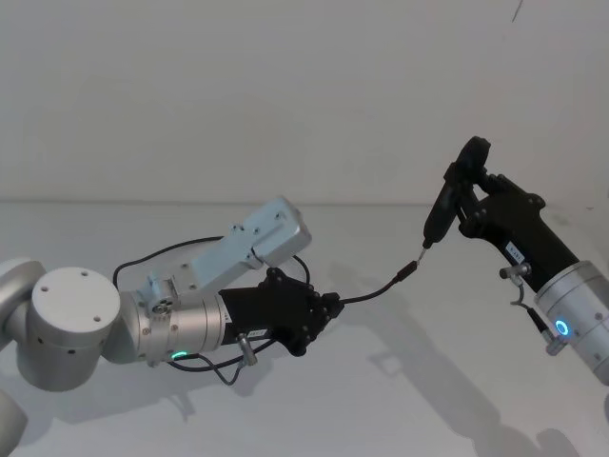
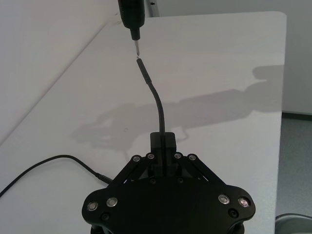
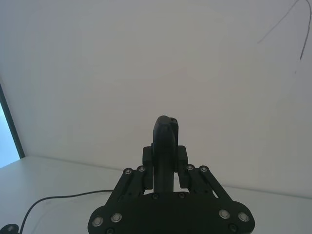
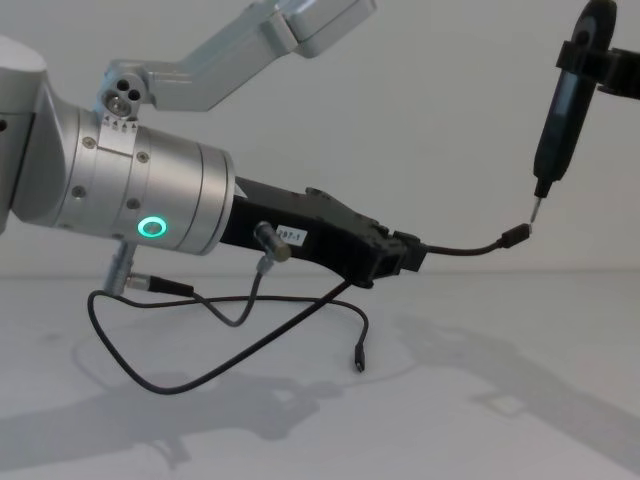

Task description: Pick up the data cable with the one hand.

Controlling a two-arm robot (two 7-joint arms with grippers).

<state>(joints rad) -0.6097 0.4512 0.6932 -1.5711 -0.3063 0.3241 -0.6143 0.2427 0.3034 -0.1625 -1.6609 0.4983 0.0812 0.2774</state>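
Observation:
My left gripper (image 1: 333, 307) is shut on the data cable (image 1: 376, 290), a thin black cord, and holds it above the white table (image 1: 428, 381). A short length sticks out past the fingertips (image 2: 162, 139) and ends in a small black plug (image 4: 515, 237). The rest of the data cable (image 4: 230, 355) droops in a loop under the left arm, its other plug (image 4: 357, 358) hanging just over the table. My right gripper (image 1: 473, 195) is raised at the right, shut on a slim black pen-like tool (image 4: 560, 120). The tool's metal tip nearly touches the plug.
A short grey wire with a silver plug (image 4: 262, 250) hangs by the left wrist. The table's far edge (image 2: 219, 14) meets a plain white wall. The left arm's silver cylinder with a green ring light (image 4: 152, 227) is at the left.

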